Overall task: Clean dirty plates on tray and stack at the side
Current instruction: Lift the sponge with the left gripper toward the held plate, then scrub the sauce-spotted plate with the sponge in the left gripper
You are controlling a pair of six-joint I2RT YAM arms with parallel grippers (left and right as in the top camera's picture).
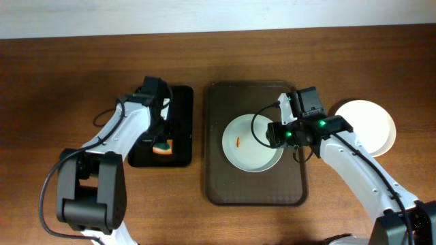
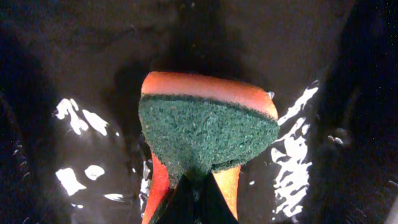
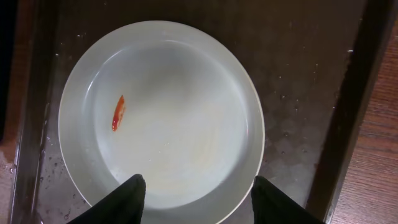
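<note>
White plate (image 3: 180,143) — orange-red smear (image 3: 118,112)

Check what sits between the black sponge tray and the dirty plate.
Nothing loose. The overhead view shows only a strip of wooden table beside the black sponge tray, then the brown tray's rim and bare floor up to the plate.

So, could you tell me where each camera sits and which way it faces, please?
Overhead: fixed above the table, facing straight down on the tray, smeared plate and both arms.
Left wrist: looks down at the sponge, pinched in the left gripper.
Right wrist: looks down at that plate, right gripper open at its near rim.
Shared: overhead and right wrist both show the plate.
</note>
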